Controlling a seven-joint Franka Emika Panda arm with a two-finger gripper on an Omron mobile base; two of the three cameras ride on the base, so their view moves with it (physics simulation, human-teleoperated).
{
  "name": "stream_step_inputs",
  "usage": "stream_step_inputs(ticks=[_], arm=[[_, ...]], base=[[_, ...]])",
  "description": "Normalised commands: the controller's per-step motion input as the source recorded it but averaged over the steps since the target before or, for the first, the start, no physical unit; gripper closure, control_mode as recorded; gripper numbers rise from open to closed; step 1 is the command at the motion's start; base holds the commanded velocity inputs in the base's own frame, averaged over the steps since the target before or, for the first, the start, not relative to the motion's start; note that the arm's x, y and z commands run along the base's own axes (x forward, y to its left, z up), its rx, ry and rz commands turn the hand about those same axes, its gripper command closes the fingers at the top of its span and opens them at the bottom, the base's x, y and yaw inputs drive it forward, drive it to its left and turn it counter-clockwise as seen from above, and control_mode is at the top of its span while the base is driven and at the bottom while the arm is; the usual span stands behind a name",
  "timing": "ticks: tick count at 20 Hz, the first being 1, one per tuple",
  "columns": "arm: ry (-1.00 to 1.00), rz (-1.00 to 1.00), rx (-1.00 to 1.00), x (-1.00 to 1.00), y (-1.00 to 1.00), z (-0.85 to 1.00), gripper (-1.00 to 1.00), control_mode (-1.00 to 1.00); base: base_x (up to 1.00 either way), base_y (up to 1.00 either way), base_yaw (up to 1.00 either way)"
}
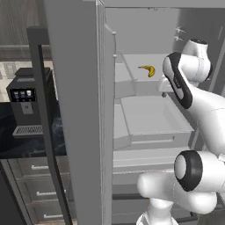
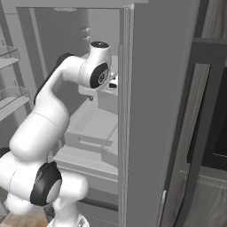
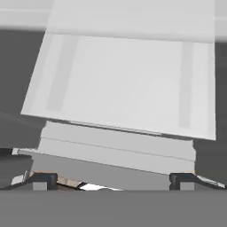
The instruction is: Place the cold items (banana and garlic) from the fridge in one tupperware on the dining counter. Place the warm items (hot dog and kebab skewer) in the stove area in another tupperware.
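Note:
The fridge [image 1: 145,118] stands open, with white shelves and drawers inside. A yellow banana [image 1: 147,70] lies on an upper shelf toward the back. My arm reaches into the fridge, and its hand [image 2: 111,84] hangs over the shelf below the banana's level. In the hand view my gripper [image 3: 113,179] is open, its fingertips [image 3: 44,179] set wide apart with nothing between them. It looks down on a white shelf [image 3: 119,84]. The garlic, hot dog, kebab skewer, tupperware, dining counter and stove area are out of view.
The fridge's left door [image 1: 74,110] stands open close beside the arm, and the right door [image 2: 155,111] hems in the other side. A black coffee machine [image 1: 24,101] sits on a dark worktop over grey drawers [image 1: 39,189]. Door shelves [image 2: 9,97] hang at the left.

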Motion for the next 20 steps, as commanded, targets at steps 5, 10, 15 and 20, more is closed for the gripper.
stream_step_inputs(ticks=[5, 10, 15, 20], arm=[[-0.17, -0.09, -0.03, 0.76, 0.17, 0.56, -1.0, -1.0], [-0.09, -0.14, -0.06, 0.63, 0.46, 0.35, -1.0, -1.0], [-0.03, -0.09, -0.01, 0.7, 0.18, 0.12, -1.0, -1.0], [0.0, -0.02, 0.0, 0.64, -0.06, 0.0, -1.0, -1.0]], base=[[0.0, 0.0, 0.0], [0.0, 0.0, 0.0], [0.0, 0.0, 0.0], [0.0, 0.0, 0.0]])
